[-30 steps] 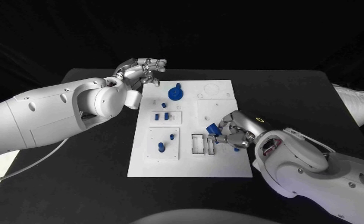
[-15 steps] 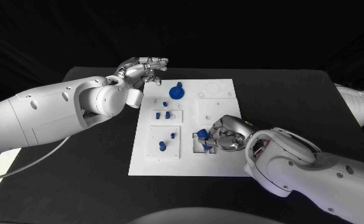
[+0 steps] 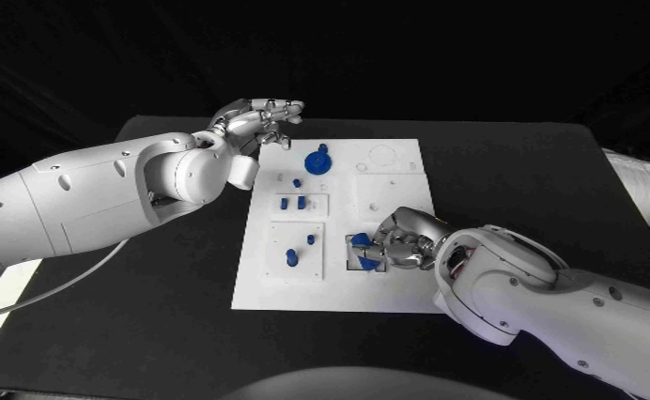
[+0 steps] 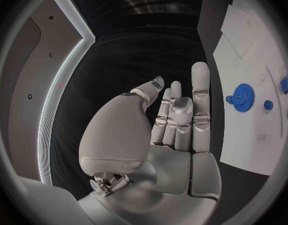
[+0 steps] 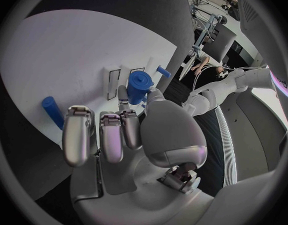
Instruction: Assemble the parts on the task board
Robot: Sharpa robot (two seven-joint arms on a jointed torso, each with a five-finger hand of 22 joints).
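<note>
Task board (image 3: 393, 195): white plate, centre of the black counter (image 3: 515, 175), long axis running near to far.

Right hand (image 3: 400, 242): low over the near right area of the board, at the slotted recess (image 5: 113, 82). It grasps a blue cylindrical part (image 5: 139, 83) between thumb and a finger; the other fingers (image 5: 77, 135) are curled in toward the palm. In the head view the part (image 3: 363, 241) shows at the hand's left edge, just above or touching the slots; which of the two cannot be told.

Left hand (image 3: 255, 122): raised beyond the board's far left corner, off the plate, holding nothing, fingers half curled and apart.

Other parts: blue gear (image 3: 316, 162) at far left of the board; two small blue pegs (image 3: 291, 203) upright in a square recess at mid left; a blue piece (image 3: 291, 256) in the near left recess; a loose blue cylinder (image 5: 52, 111) lying on the board beside the right hand's fingers.

Step, as judged: seating the held part into the slotted recess.

Risks, as judged:
- Part tilted in the pinch; it could jam at the slot edge rather than drop in.
- The hand hides the slot from the head view, so misalignment may go unnoticed.
- Curled fingers could nudge the loose cylinder.
- Downward pressure could shift the unheld board.
</note>
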